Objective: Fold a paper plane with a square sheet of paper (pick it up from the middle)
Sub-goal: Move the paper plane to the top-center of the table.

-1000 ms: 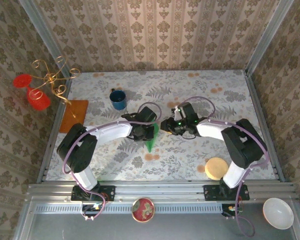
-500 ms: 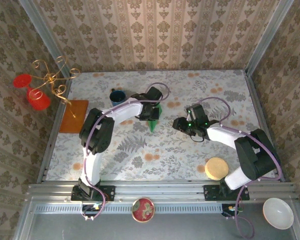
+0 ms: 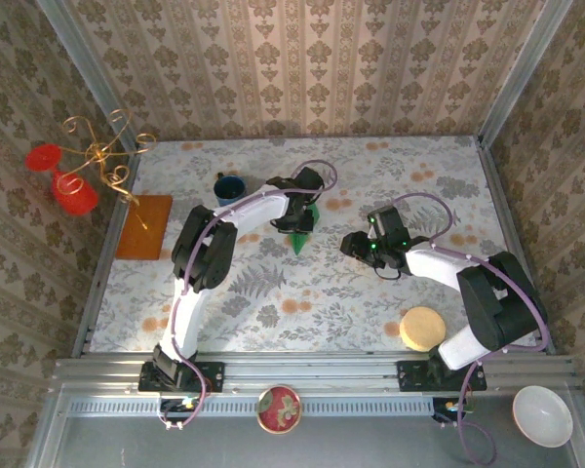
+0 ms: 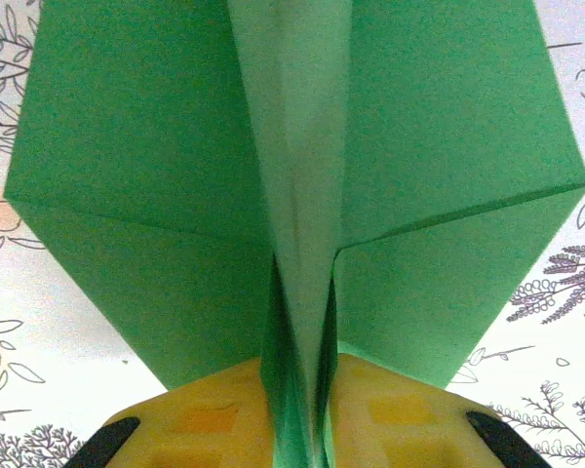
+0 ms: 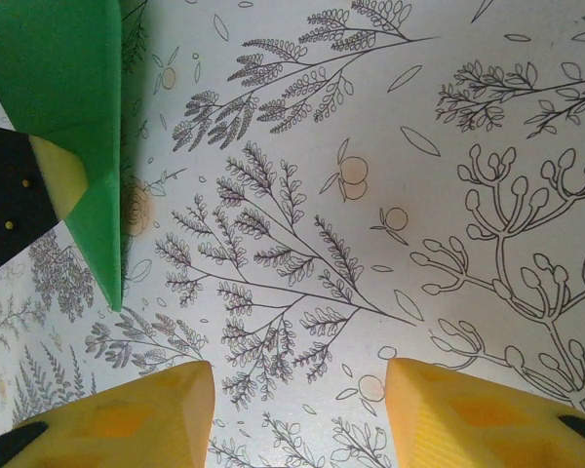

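The left arm (image 3: 249, 208) and right arm (image 3: 434, 261) are white shells with black joints, and each trails a looping purple cable (image 3: 421, 200). The left claw (image 4: 297, 419) and right claw (image 5: 299, 409) have yellow fingers (image 5: 127, 419) with square recesses and black outer corners.

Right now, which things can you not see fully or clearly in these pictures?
- Left wrist view: the paper plane, its far end cut off by the top edge.
- Left wrist view: whether the left gripper presses the fold; paper covers the gap.
- Top view: inside the mug, too small.
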`<state>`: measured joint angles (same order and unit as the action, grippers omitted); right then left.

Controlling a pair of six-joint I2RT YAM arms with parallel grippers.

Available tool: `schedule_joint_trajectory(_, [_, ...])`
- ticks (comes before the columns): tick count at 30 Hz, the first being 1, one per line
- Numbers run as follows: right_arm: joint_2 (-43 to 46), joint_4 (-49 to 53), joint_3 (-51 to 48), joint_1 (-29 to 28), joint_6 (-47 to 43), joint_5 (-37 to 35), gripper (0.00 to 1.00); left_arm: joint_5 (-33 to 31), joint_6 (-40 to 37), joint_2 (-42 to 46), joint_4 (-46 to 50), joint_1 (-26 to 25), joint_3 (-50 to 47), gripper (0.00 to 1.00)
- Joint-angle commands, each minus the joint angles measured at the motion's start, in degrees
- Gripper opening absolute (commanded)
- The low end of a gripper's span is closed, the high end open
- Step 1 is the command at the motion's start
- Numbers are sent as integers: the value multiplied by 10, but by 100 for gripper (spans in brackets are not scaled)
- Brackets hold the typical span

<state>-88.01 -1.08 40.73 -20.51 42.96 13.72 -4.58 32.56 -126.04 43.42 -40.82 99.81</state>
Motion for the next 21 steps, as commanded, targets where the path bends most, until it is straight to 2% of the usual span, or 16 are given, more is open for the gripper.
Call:
schedule_joint_trajectory(1, [-2,-8,-5,3,-10,3,51,-10,12,-15,22,2,15,24])
schedule_joint_trajectory(12, [-6,-10,-3,3,-8,10,52,-31,35,-51,18,0,28,36])
schedule_joint_trajectory(21, [-9,-10,2,3,-9,7,55,-38,59,-92,-3,21,71,44])
